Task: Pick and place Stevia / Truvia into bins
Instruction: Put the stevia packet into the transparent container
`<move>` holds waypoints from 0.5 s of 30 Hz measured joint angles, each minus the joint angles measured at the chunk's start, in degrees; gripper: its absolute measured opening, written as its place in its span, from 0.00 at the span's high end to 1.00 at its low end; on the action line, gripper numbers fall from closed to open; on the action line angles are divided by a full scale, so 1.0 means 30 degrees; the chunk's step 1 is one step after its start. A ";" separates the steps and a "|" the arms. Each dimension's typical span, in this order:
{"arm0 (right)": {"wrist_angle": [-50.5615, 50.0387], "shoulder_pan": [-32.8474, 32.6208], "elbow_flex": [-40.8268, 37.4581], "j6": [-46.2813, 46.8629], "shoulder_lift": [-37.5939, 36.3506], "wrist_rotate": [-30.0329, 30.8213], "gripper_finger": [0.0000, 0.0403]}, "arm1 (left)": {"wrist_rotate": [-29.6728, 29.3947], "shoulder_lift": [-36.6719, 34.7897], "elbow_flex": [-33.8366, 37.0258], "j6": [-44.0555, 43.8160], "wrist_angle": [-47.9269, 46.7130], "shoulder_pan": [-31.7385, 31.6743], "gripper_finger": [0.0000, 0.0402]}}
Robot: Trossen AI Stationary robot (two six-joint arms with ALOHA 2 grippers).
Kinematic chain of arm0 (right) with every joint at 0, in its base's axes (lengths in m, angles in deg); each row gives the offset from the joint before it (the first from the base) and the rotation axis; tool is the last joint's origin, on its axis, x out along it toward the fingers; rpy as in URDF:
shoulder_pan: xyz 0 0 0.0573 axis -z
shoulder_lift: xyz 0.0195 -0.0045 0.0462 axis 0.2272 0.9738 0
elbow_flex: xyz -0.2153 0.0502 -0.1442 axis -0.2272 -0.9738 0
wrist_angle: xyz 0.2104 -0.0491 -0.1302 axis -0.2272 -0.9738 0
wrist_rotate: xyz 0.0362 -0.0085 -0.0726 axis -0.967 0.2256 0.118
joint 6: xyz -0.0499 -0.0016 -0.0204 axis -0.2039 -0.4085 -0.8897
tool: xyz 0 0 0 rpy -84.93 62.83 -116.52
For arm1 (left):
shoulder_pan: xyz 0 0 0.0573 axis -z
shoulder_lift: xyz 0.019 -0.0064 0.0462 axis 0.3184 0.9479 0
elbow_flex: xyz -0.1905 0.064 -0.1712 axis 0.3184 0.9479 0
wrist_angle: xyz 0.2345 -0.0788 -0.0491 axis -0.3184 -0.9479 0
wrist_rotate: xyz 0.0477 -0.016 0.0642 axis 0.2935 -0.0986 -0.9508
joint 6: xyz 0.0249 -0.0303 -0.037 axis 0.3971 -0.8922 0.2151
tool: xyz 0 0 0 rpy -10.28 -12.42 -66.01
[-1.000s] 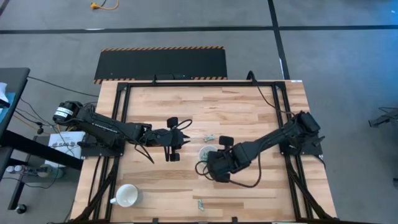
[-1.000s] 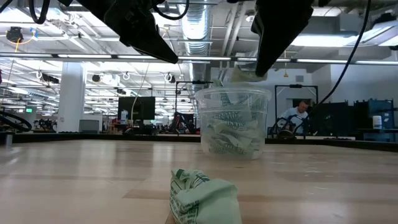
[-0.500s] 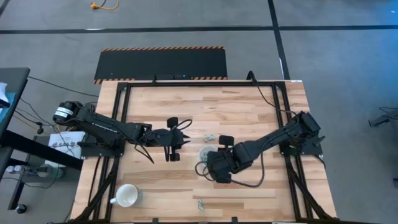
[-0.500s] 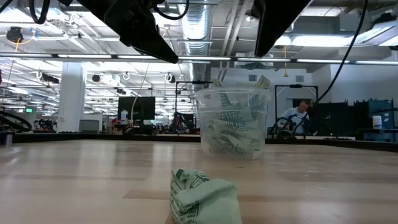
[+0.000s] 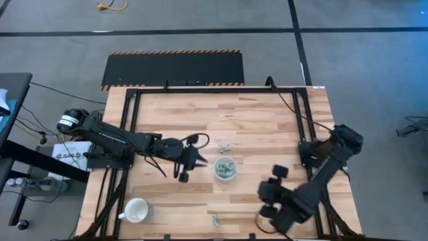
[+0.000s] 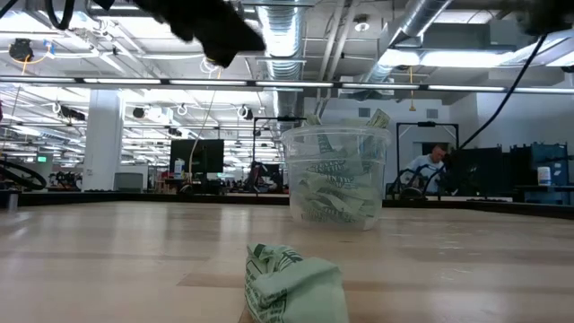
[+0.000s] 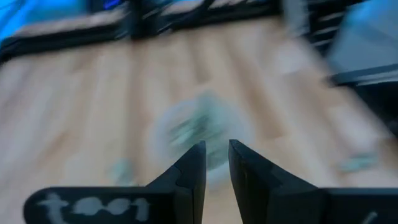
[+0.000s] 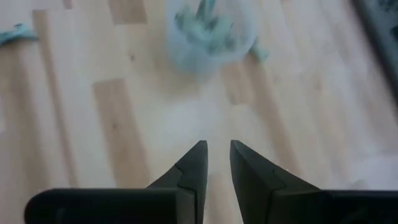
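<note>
Low view: clear cup [image 6: 335, 178] (round) holds green-white sachets [image 6: 330, 188].

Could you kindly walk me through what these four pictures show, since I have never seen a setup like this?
Two dark robot arms work at a wooden table. The overhead picture shows the left gripper beside the clear cup and the right gripper near the front edge. The level picture looks across the tabletop: the cup holds green sachets, and another sachet lies close to the camera. The other two pictures come from cameras on the wrists, looking past each arm's own fingers; neither gripper holds anything. A white mug and one more loose sachet also lie on the table.
</note>
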 joint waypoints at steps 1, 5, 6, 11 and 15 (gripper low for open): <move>0.0436 -0.0546 -0.0709 0.0990 -0.0137 0.0011 0.85 | 0.0983 0.0000 0.0000 0.0219 0.0490 0.0160 0.85; 0.2190 -0.2202 -0.3531 0.3899 -0.0305 0.0476 0.85 | 0.4130 0.0000 0.0000 0.1567 0.2306 0.1220 0.85; 0.2368 -0.2510 -0.4103 0.4507 -0.0297 0.0552 0.85 | 0.4636 0.0067 0.0000 0.1802 0.2623 0.1570 0.85; 0.2830 -0.3254 -0.5910 0.6882 -0.0261 0.1109 0.85 | 0.4685 0.1456 0.0002 0.1976 0.4842 0.3516 0.85; 0.3351 -0.3290 -0.6428 0.7375 -0.0261 0.2514 0.85 | 0.2965 0.3164 -0.0003 0.2214 0.7677 0.4420 0.85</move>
